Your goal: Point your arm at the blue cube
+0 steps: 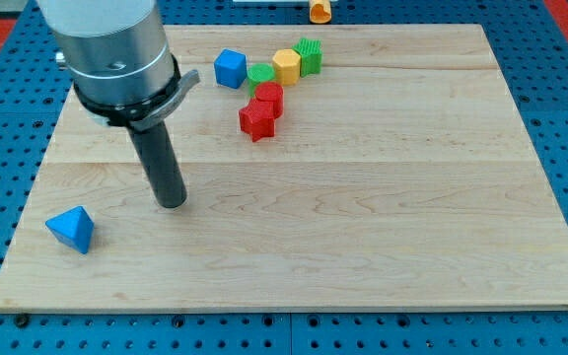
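Rod tip on the bare table, far from the blue cube.

There is no pincer, just my tip [172, 203] resting on the table [363, 217]; the blue cube [230, 68] sits well apart toward the view's top, beside a green block [261, 74].

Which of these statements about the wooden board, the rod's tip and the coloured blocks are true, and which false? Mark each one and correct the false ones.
1. My tip touches the blue cube. False: it stands apart, lower and to the view's left of it.
2. A blue triangular block lies near the board's lower left corner. True.
3. The yellow block sits between two green blocks. True.
4. The two red blocks lie at the view's right edge of the wooden board. False: they are below the cluster near the view's top.
5. An orange object lies off the board. True.
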Robot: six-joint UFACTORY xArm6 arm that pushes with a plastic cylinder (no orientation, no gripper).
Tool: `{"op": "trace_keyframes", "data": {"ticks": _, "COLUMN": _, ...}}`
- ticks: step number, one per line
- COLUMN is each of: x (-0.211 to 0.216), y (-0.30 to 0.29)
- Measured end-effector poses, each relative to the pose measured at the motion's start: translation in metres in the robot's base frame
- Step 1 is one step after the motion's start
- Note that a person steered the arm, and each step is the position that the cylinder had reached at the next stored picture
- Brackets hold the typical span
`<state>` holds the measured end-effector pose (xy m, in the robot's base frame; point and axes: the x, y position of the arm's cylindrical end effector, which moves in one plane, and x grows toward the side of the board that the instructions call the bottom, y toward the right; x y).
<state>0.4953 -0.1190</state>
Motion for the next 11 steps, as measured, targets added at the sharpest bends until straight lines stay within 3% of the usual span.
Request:
{"op": "trace_keyframes", "data": {"ticks": 2, "x": -0.016, "y": 0.119}}
{"op": "trace_keyframes", "data": {"ticks": 5, "x": -0.016, "y": 0.118}}
{"op": "trace_keyframes", "data": {"ticks": 6, "x": -0.019, "y": 0.044}}
{"op": "trace_keyframes", "data": {"ticks": 7, "x": -0.075, "y": -0.006}}
{"op": "trace_keyframes", "data": {"ticks": 8, "x": -0.171, "y": -0.039}}
{"op": "trace_keyframes", "data": {"ticks": 9, "x": -0.221, "y": -0.009}}
{"op": "trace_keyframes", "data": {"ticks": 10, "x": -0.253, "y": 0.074}}
{"op": "trace_keyframes", "data": {"ticks": 11, "x": -0.248, "y": 0.123}}
